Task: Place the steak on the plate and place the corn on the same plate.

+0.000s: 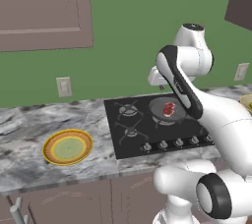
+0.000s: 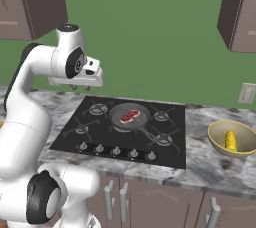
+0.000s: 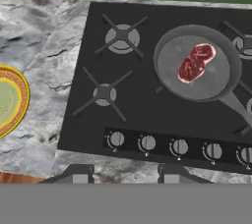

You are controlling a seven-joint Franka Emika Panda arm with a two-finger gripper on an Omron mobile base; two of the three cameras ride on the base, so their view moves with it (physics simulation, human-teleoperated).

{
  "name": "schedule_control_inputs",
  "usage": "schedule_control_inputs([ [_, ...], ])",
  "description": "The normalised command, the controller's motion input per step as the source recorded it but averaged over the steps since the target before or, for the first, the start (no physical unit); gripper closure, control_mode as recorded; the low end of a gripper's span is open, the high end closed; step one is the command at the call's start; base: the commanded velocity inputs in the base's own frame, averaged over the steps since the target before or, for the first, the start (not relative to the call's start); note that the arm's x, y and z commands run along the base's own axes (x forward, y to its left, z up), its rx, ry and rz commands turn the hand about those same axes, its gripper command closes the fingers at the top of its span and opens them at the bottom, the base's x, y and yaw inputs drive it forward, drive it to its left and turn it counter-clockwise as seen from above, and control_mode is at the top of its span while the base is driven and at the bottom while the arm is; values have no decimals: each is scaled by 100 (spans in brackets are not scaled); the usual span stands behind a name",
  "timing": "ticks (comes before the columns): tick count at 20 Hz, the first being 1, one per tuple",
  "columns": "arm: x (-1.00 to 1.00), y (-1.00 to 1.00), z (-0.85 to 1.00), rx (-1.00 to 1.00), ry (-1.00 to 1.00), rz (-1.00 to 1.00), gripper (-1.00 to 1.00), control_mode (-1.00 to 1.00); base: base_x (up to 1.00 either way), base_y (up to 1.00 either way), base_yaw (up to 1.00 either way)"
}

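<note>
Marble counter (image 1: 29,166) under green wall, black hob (image 2: 125,132) set in it. Nearest: row of knobs (image 3: 179,147) at hob's front edge. Gripper (image 2: 79,87) hovers high above hob's left side; jaws seem parted, nothing held, though view is poor. Task not begun. Plate (image 1: 67,146) bare, left of hob. Steak (image 3: 196,62) lies in grey pan (image 3: 197,63) on burner. Corn (image 2: 230,140) in tan bowl (image 2: 235,139), right of hob. Pan rim and long handle may hinder approach.
</note>
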Motion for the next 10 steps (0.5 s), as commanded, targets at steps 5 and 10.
schedule_control_inputs([
  [5,32,-8,-26,-9,1,-12,-100,-100,0,0,0],
  [10,43,-34,-12,-2,15,-17,-100,-100,0,0,0],
])
